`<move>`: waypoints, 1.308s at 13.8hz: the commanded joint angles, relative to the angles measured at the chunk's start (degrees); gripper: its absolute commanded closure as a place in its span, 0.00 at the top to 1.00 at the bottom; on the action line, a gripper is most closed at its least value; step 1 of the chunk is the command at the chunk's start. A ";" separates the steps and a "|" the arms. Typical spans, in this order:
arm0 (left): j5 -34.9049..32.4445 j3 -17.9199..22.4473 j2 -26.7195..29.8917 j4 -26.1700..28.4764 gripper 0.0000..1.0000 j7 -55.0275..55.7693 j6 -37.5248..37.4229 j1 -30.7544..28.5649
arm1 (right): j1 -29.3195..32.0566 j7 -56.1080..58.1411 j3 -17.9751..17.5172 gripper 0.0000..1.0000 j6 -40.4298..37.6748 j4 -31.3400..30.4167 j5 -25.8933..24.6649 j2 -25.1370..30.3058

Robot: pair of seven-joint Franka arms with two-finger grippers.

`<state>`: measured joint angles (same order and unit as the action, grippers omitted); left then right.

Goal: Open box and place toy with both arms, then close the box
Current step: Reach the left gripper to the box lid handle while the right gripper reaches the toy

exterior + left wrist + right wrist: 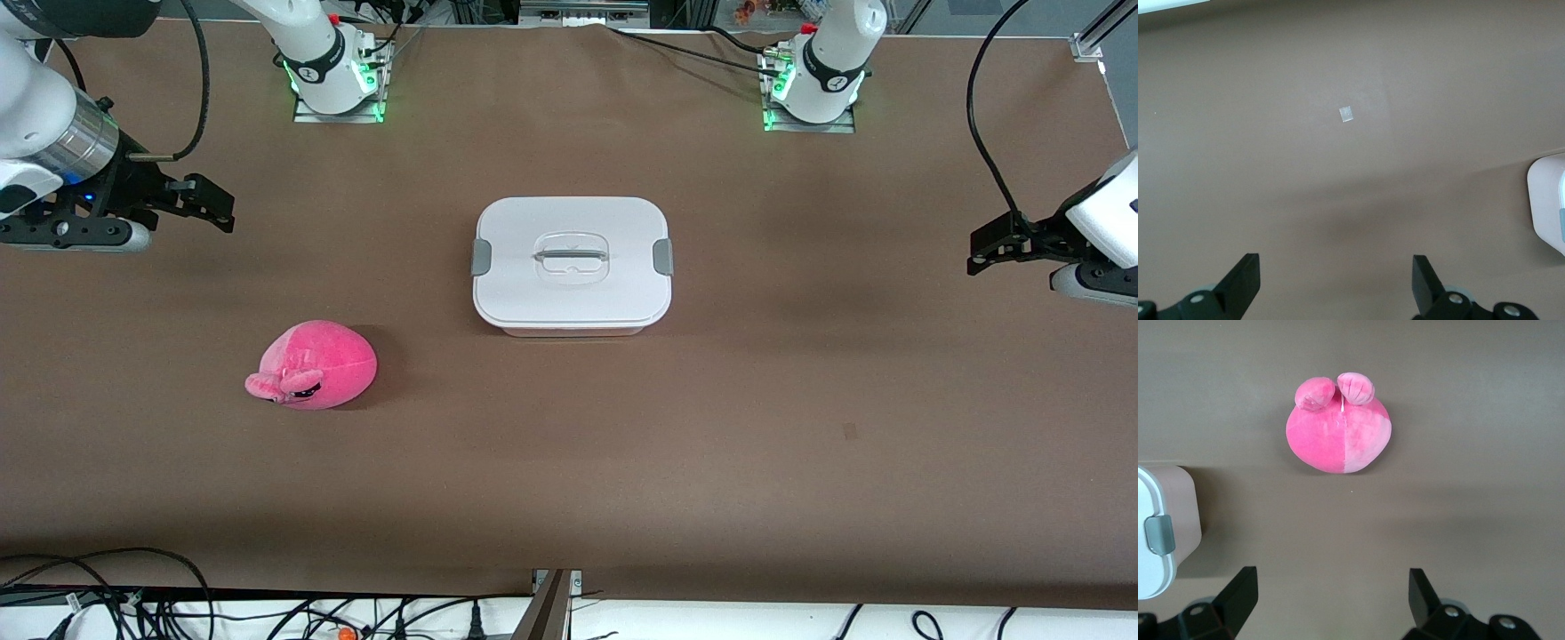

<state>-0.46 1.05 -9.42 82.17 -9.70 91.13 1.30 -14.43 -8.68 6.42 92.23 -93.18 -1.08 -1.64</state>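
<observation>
Box (573, 264) shut, toy (313, 365) apart on counter (711, 427).
Left gripper (1336, 280), right gripper (1331, 597): fingers wide, empty. Clips unreleased could lift whole tub.

The place was a robotics lab, not a home. The worktop (569, 498) was covered with a plain brown sheet, and two white arm bases (333, 67) were bolted onto metal plates with green lights shining. Many black cables (133, 596) lay loose along the edge nearest the front camera. Aluminium frame pieces (1098, 36) and a metal strut (551, 604) also showed there.
</observation>
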 commanded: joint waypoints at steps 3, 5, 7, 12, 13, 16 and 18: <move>-0.16 0.00 1.34 1.15 1.00 -0.32 -0.25 0.37 | 0.11 0.24 0.00 1.00 -0.04 0.99 0.20 -0.29; 0.02 -0.17 0.73 1.15 1.00 -0.32 -0.16 0.63 | 0.11 0.24 0.00 1.00 -0.04 1.07 0.20 -0.29; 0.28 -1.14 0.11 1.32 1.00 -0.41 -0.16 2.73 | 0.11 0.24 0.00 1.00 -0.04 1.07 0.20 -0.29; 1.87 -5.79 -2.00 1.32 1.00 0.21 1.94 12.13 | -0.07 0.24 -0.09 1.00 1.44 1.08 0.19 -0.29; 1.87 -5.97 -2.61 1.84 1.00 0.12 3.25 14.84 | -0.16 0.33 -0.09 1.00 3.46 0.90 0.11 -0.90; 1.87 -6.06 -4.37 4.22 1.00 -0.41 8.87 22.23 | -0.07 0.24 -0.09 1.00 5.59 0.99 0.02 -2.84; 1.87 -6.67 -6.13 4.49 1.00 -0.85 10.12 26.54 | -0.68 0.15 -0.53 1.00 5.68 1.25 -1.20 -5.56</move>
<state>0.89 -5.88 -14.46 85.95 -9.29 99.51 24.25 -14.57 -8.63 6.28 97.60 -93.17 -1.12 -4.50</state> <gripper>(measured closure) 0.000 0.000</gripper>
